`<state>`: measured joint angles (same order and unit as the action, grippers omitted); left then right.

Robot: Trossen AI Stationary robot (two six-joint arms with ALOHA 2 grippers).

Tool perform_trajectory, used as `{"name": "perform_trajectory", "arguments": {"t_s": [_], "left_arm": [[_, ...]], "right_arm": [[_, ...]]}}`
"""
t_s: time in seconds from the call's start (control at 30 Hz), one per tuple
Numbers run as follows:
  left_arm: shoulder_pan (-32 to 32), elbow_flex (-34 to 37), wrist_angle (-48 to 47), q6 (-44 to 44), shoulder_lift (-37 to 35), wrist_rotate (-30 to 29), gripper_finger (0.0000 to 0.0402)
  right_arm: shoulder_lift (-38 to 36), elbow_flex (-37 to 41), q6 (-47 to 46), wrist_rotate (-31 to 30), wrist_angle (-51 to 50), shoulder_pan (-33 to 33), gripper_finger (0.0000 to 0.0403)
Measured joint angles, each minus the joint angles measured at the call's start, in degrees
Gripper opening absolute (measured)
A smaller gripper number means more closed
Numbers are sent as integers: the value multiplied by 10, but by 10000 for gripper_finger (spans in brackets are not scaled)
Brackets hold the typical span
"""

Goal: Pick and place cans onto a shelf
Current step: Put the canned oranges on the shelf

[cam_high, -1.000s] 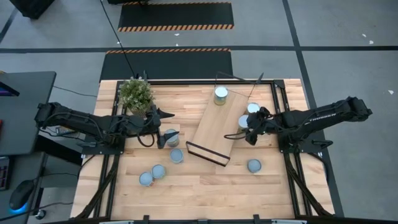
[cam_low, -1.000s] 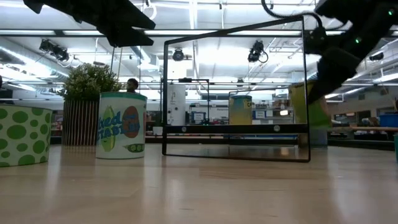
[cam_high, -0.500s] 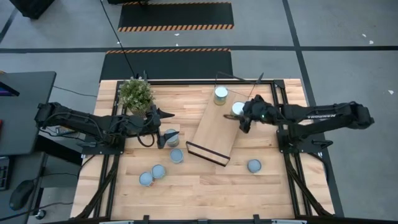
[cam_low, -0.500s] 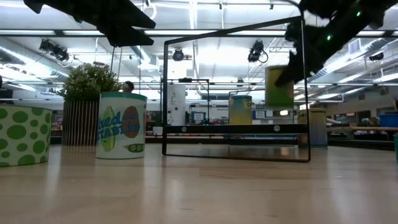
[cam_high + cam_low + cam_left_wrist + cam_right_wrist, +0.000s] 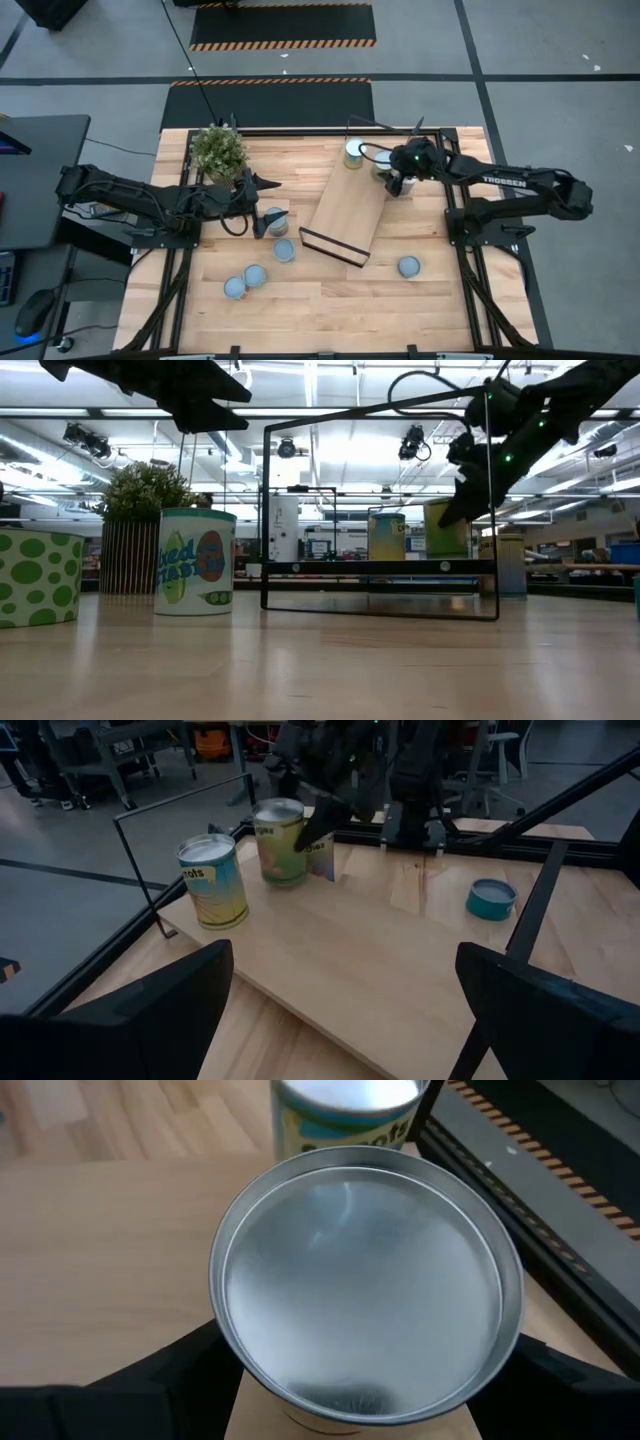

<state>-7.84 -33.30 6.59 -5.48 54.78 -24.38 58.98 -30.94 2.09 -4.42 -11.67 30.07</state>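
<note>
Two cans on shelf [image 5: 348, 210] far end: one standing free [image 5: 355, 152], second can [image 5: 383, 170] just beside it, held by right gripper [image 5: 397, 180]. Right jaws closed on second can; fingers dark on either side of its silvery top in right wrist view [image 5: 365, 1295]. Cannot tell whether that can's base touches the board yet; low view shows it [image 5: 446, 527] level with free can [image 5: 386, 536], near shelf top. Left wrist view: both cans upright side by side at shelf end, free one [image 5: 212, 880], held one [image 5: 281, 842].

Left gripper [image 5: 262, 222] high over table near plant [image 5: 219, 150], jaws open, nothing between them; wide gap between its fingers [image 5: 150, 1020] in left wrist view. One can [image 5: 276, 219] just beside left gripper, another [image 5: 285, 250] a little nearer the front. Pair of cans [image 5: 246, 282] touching or nearly so toward front left. Single can [image 5: 408, 266] on table right of shelf, well apart from the rest. Shelf lying diagonal across table [image 5: 330, 310] middle, black frame at both ends.
</note>
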Motion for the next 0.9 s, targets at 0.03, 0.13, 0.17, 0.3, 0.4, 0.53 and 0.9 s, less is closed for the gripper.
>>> {"name": "perform_trajectory", "arguments": {"t_s": [0.03, 0.13, 0.17, 0.3, 0.4, 0.53, 0.9], "left_arm": [[0, 0, 0, 0, 0, 0, 389], [0, 0, -1, 0, 0, 0, 389], [0, 0, -1, 1, 0, 0, 389], [0, 0, -5, 1, 0, 0, 389], [0, 0, -5, 1, 0, 0, 389], [0, 0, -5, 1, 0, 0, 389], [0, 0, -8, 1, 0, 0, 389]], "right_arm": [[6, 0, 4, 1, 7, 4, 320], [19, 0, 11, 10, 28, 17, 322], [22, 0, 11, 16, 31, 22, 326], [33, 0, 12, 32, 19, 42, 353], [42, 0, 16, 32, 14, 50, 373], [44, -8, 25, 30, 8, 49, 383], [43, -63, 58, 9, -33, 48, 385]]}}
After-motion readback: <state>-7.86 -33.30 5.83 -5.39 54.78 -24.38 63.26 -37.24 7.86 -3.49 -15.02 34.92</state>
